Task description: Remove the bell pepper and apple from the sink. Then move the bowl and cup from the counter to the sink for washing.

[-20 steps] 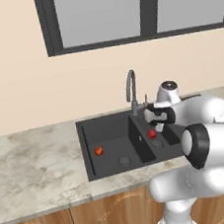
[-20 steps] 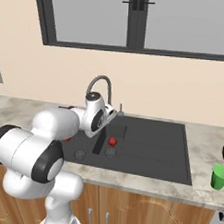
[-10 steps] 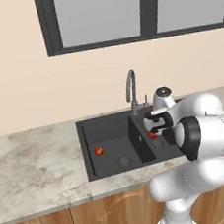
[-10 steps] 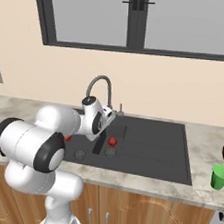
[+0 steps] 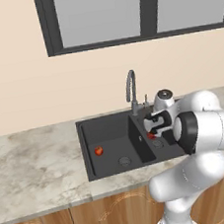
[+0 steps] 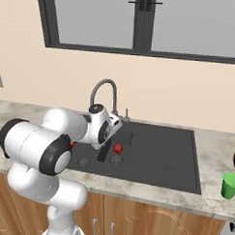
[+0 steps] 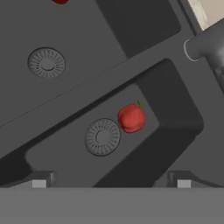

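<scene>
Nothing is moved yet: deep-red stemmed bell pepper [image 7: 131,117] and round orange-red apple [image 5: 98,150] lie in the dark charcoal double-basin sink [image 5: 107,134]. Small green cup [image 6: 228,185] waits at the tabletop's right edge. Tool [image 7: 111,183] hangs released, empty, above the pepper.

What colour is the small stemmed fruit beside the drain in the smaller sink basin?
Deep red, with a short green stem; the small lumpy bell pepper shows best in the hand view.

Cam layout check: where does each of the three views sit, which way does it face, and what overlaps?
Left base view: behind the arm's left, looking forward-down at the sink; arm lower right, apple in the large basin.
Right base view: behind its right, same sink; arm lower left, cup on the counter.
Hand view: on the hand, looking down into the small basin; open tool fingertips at bottom.
Shared: all show the bell pepper.
</scene>
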Motion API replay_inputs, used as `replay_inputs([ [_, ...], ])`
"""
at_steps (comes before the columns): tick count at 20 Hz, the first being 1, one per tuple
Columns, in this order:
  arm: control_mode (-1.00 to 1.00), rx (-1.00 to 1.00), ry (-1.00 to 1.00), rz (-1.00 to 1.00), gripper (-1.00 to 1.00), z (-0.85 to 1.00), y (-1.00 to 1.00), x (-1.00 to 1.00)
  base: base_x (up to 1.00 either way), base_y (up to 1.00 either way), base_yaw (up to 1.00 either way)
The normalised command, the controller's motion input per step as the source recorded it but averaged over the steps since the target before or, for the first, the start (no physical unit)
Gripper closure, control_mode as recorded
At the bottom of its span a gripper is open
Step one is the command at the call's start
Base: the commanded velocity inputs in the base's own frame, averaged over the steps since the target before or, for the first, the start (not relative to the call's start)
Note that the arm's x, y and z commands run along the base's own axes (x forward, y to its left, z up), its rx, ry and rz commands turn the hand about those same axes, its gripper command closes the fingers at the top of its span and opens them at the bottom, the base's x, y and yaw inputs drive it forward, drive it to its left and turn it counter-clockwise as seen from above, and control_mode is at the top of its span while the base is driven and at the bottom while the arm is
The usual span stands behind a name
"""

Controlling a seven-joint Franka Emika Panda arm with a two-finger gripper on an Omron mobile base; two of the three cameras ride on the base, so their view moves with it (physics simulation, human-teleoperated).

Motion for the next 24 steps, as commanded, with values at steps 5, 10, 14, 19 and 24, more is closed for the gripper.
replay_inputs([
  [5,-1.0,0.04,-0.01,0.04,-1.0,-0.14,0.0,0.17,0.0,0.0,0.0],
  [10,-1.0,0.02,-0.02,0.07,-1.0,-0.14,0.0,0.23,0.0,0.0,0.0],
  [14,-1.0,0.0,0.0,0.1,-1.0,-0.14,-0.03,0.2,0.0,0.0,0.0],
  [19,-1.0,0.0,0.0,0.07,-1.0,-0.12,-0.06,0.2,0.0,0.0,0.0],
  [24,-1.0,0.0,0.0,0.05,-1.0,-0.1,-0.09,0.22,0.0,0.0,0.0],
])
